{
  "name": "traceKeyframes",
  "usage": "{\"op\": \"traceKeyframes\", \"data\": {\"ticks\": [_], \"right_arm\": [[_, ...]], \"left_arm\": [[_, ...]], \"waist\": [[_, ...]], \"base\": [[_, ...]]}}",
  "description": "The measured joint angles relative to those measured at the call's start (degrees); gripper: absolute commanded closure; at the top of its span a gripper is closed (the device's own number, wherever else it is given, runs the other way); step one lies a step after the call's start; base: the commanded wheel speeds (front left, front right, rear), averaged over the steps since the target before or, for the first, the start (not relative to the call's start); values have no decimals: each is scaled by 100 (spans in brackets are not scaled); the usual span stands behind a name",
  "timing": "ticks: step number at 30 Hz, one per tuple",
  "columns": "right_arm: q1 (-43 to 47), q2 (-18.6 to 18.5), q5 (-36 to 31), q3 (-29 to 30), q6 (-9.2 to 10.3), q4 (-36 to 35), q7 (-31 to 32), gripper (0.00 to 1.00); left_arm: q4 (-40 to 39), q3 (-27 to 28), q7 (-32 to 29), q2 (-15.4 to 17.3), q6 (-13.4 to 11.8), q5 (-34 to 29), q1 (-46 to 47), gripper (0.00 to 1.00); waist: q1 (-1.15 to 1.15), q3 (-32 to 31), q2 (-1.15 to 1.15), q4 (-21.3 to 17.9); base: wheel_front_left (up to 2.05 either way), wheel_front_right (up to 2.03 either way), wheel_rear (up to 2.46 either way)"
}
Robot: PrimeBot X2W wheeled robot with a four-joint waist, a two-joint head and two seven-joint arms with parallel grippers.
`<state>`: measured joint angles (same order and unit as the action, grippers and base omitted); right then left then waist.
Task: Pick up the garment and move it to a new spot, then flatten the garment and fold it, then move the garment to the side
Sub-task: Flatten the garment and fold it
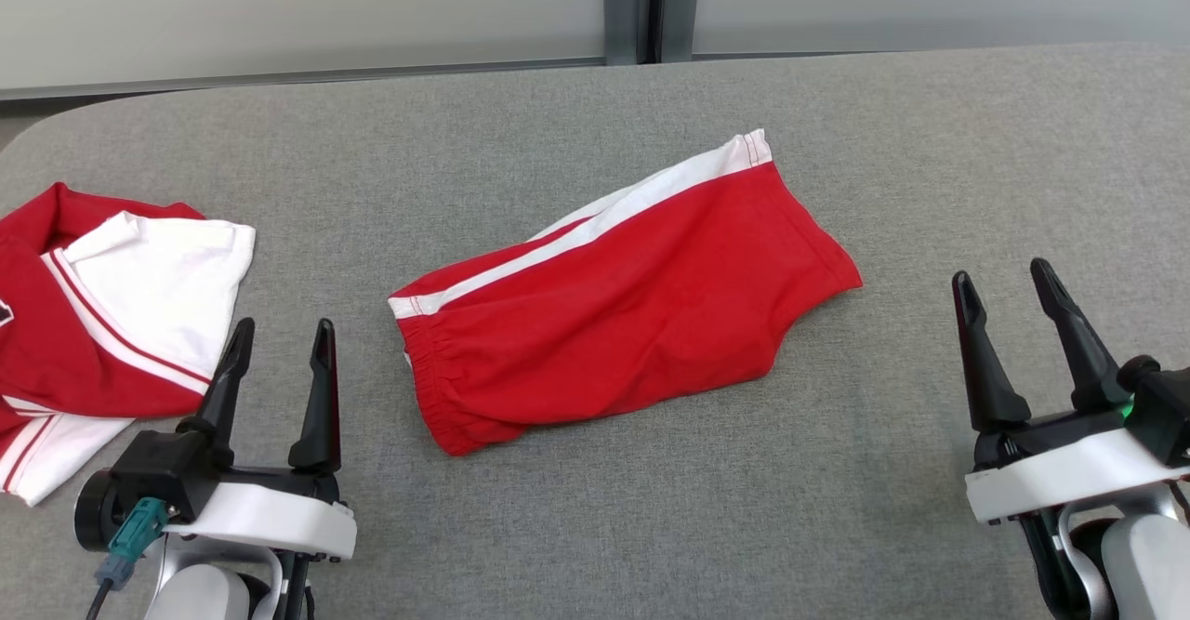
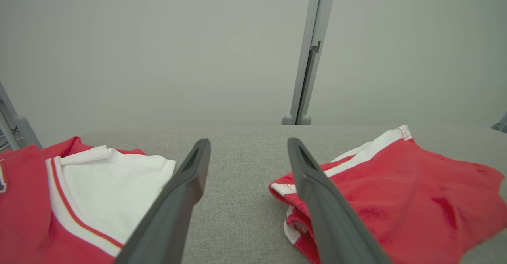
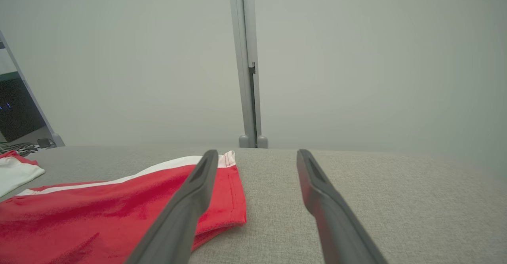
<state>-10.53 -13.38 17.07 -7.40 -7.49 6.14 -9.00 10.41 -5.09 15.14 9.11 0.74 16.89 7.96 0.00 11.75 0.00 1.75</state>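
Red shorts lie folded mid-table, waistband nearest the left gripper. Both it and the right gripper hover with fingers spread wide, gripping nothing. A red-and-white shirt sits far left.

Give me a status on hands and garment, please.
Left hand open, empty. Right hand open, empty. Red fabric shorts with white side stripe lying between them, untouched. Red-and-white shirt lies apart, left.
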Motion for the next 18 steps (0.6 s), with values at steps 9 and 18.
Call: {"op": "traceKeyframes", "data": {"ticks": [9,18], "right_arm": [[445,148,-73,177,0,-481,347,0],[472,190,-118,270,0,-548,421,0]], "left_arm": [[101,-64,-7,-12,21,24,-87,0],[168,-109,-8,23,22,34,-36,0]], "waist": [[0,-109,0,-32],[0,-88,0,-47]], "base": [[0,0,0],[0,0,0]]}}
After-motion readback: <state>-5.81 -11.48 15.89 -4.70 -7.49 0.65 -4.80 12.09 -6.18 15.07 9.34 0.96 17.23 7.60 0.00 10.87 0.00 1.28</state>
